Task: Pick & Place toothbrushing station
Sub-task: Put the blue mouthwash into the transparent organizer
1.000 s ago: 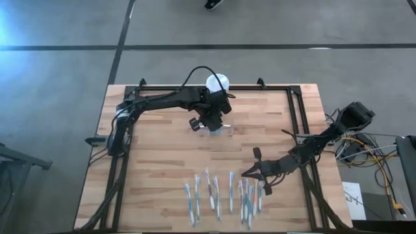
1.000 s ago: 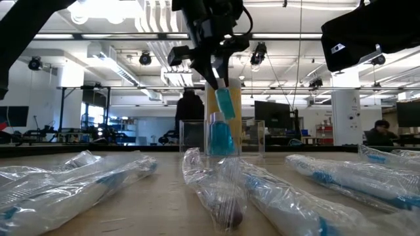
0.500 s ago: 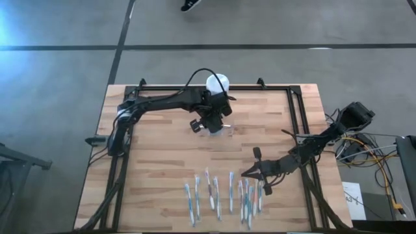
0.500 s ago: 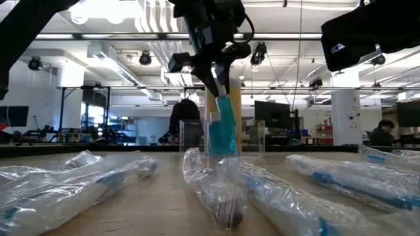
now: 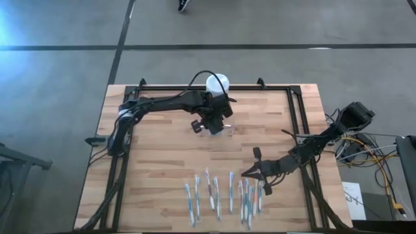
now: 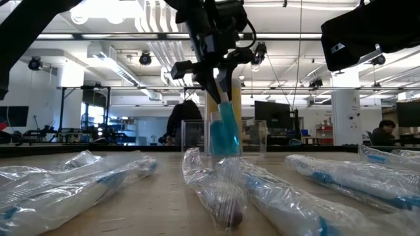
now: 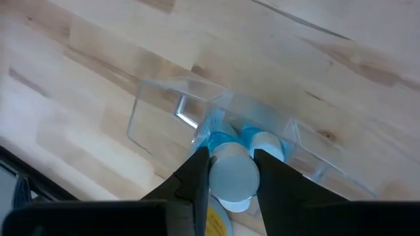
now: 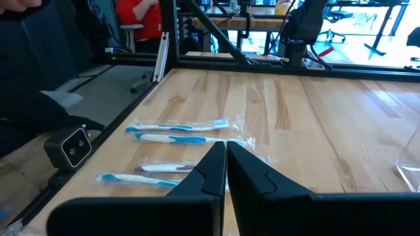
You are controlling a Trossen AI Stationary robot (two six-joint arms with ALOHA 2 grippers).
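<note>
The clear plastic holder (image 7: 161, 111) stands on the wooden table in its far middle part; it also shows in the high view (image 5: 223, 130) and the low view (image 6: 254, 136). My left gripper (image 5: 214, 123) is above it, shut on a blue tube (image 6: 223, 131) whose lower end is inside the holder. My right gripper (image 5: 246, 174) is shut and empty, held up over the table's near right, beside the wrapped toothbrushes (image 5: 221, 195). It touches nothing that I can see. My left gripper pinches the blue tube's upper end (image 7: 231, 176) between its two fingers (image 7: 197, 172). The fingers come from above, pointing down. The tube hangs a little tilted below them, its lower part inside the clear holder (image 6: 222, 141).
A yellow jar with a white lid (image 5: 218, 82) stands just beyond the holder at the far edge. Several toothbrushes in clear wrappers (image 6: 308, 180) lie in a row at the near middle. A black frame rail (image 5: 296, 117) runs along the table's sides. People show in the room behind.
My left gripper has gone down with the blue tube. The tube has sunk deeper into the clear holder.
</note>
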